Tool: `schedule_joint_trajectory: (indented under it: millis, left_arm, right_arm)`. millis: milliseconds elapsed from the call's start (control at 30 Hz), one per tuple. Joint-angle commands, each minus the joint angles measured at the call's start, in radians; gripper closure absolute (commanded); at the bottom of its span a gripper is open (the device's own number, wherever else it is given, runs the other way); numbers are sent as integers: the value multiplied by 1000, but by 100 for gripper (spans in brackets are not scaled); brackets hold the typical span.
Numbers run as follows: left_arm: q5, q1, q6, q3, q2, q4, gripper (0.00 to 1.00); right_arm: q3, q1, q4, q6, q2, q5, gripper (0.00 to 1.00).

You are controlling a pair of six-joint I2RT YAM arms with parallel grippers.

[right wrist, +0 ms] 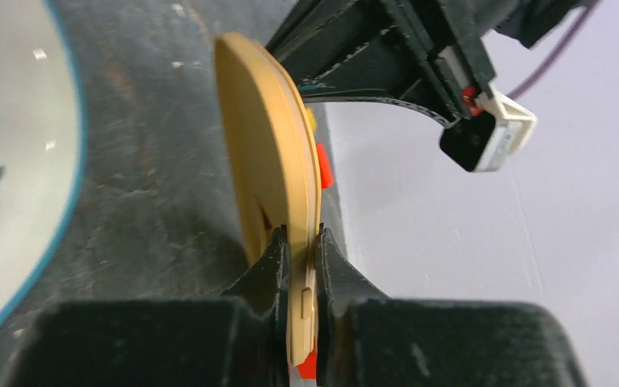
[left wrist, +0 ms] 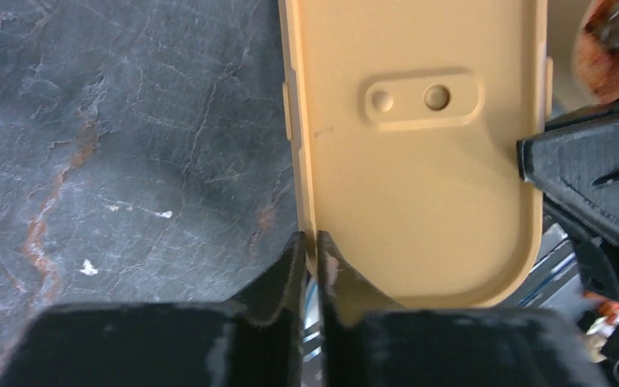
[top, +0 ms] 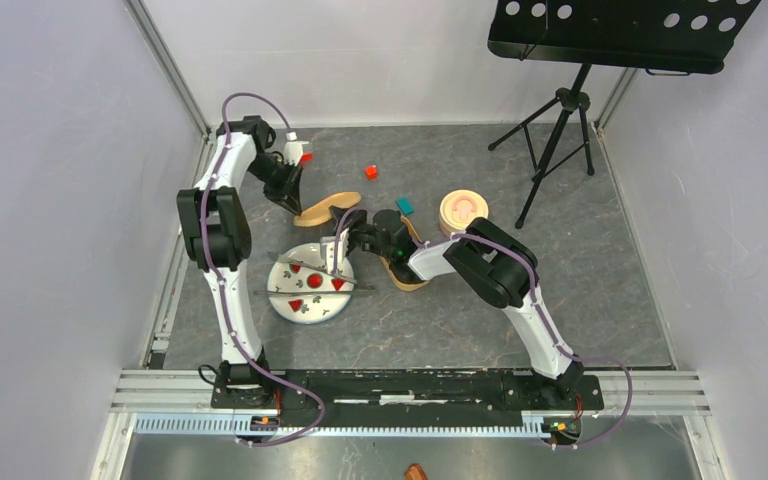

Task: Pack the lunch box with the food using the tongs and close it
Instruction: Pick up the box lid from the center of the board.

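Note:
The tan lunch box lid [top: 327, 208] is held between both grippers, behind the plate. My left gripper [top: 297, 207] is shut on its left rim; in the left wrist view the fingertips [left wrist: 310, 246] pinch the lid's edge [left wrist: 419, 145]. My right gripper [top: 353, 228] [right wrist: 300, 242] is shut on the opposite edge of the lid [right wrist: 270, 161]. The lunch box base [top: 412, 272] lies mostly hidden under the right arm. An orange-brown food piece [left wrist: 612, 40] shows beyond the lid. The tongs [top: 325, 272] lie across the plate [top: 305, 310] among small red wedges [top: 314, 281].
A red cube [top: 371, 172] lies behind the lid and a teal cube [top: 404, 205] to the right of the lid. A round pale wooden piece [top: 463, 210] sits to the right. A black tripod [top: 560, 130] with a stand tray [top: 620, 30] fills the back right. Walls enclose the table.

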Motion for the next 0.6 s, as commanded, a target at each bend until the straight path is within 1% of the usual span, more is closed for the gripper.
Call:
schedule_joint_trajectory:
  millis: [0, 67, 100, 167, 233, 267, 333, 400, 467, 533, 567]
  left_arm:
    - [81, 2, -28, 103, -90, -9, 70]
    - [58, 15, -37, 179, -107, 35, 47]
    - [61, 35, -70, 206, -118, 72, 37]
    - [103, 87, -149, 258, -145, 173, 28]
    - [171, 137, -207, 267, -190, 279, 24]
    - [196, 153, -207, 251, -216, 321, 23]
    - [219, 155, -128, 196, -288, 374, 22]
    - [267, 153, -68, 103, -378, 439, 22]
    - [327, 153, -58, 11, -455, 502, 22]
    - [393, 148, -57, -61, -519, 557, 21]
    - [410, 139, -57, -96, -552, 577, 21]
  right_arm:
    - [22, -10, 160, 116, -62, 45, 100]
    - [13, -19, 164, 159, -92, 42, 100]
    - [9, -25, 165, 179, -110, 43, 100]
    - [2, -42, 147, 241, -150, 33, 100]
    - [20, -65, 94, 331, -197, 25, 100]
    - [38, -81, 46, 395, -216, 21, 100]
    - [104, -113, -96, 538, -255, -12, 100]
    - [192, -151, -264, 703, -286, -93, 100]
    - [252, -185, -415, 828, -312, -179, 100]
    - [306, -219, -569, 916, -326, -276, 100]
    - [340, -231, -635, 952, -328, -300, 100]
